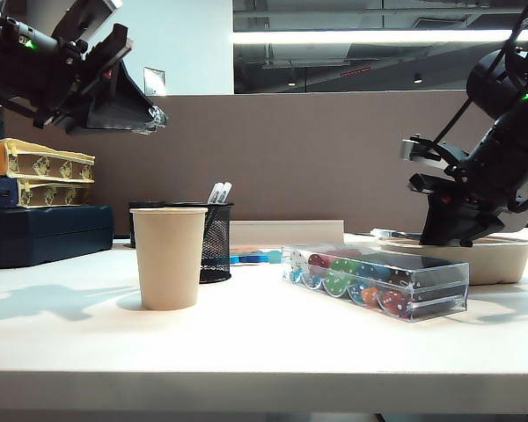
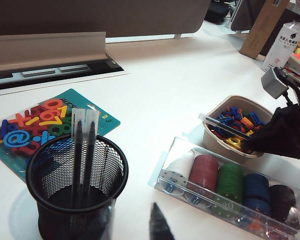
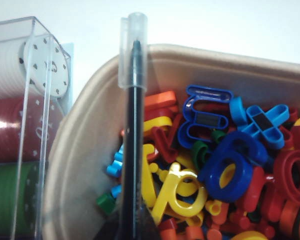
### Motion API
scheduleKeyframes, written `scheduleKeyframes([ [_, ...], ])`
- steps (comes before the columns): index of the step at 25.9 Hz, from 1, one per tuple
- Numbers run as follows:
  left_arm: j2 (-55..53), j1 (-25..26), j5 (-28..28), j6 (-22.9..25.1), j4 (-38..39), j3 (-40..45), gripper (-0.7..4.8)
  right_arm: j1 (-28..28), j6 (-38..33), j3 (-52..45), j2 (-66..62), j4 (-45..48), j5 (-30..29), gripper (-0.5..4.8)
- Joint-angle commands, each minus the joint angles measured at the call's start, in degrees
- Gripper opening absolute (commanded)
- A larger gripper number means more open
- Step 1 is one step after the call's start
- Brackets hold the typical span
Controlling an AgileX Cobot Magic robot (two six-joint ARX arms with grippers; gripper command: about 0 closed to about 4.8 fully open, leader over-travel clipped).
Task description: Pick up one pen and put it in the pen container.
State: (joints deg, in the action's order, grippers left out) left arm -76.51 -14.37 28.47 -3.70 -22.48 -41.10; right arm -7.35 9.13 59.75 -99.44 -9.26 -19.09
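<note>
The right gripper reaches into the shallow beige tray of colourful plastic letters, its jaws closed on the slim dark pen with a clear cap. The pen lies across the tray, its capped end jutting over the rim toward the left side of the table. The left gripper hangs high over the left of the white table, jaws apart and empty. Below it stands the black wire-mesh pen container, already holding two capped pens, just behind the tan paper cup
</note>
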Motion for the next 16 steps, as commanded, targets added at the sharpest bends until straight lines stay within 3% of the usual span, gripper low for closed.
scheduleKeyframes([
  [1,0.28,-0.04,0.24,0.02,-0.33,-0.31,0.89,-0.07,-0.48,1.79,0.17,-0.11,-0.13,0.20],
  [10,0.28,-0.04,0.24,-0.26,0.09,-0.31,0.89,-0.07,-1.14,7.52,0.20,-3.76,-0.98,0.20],
  [16,0.28,-0.04,0.26,-2.03,-0.09,-0.31,0.89,-0.09,-5.07,8.50,0.28,-3.78,-7.08,0.20],
])
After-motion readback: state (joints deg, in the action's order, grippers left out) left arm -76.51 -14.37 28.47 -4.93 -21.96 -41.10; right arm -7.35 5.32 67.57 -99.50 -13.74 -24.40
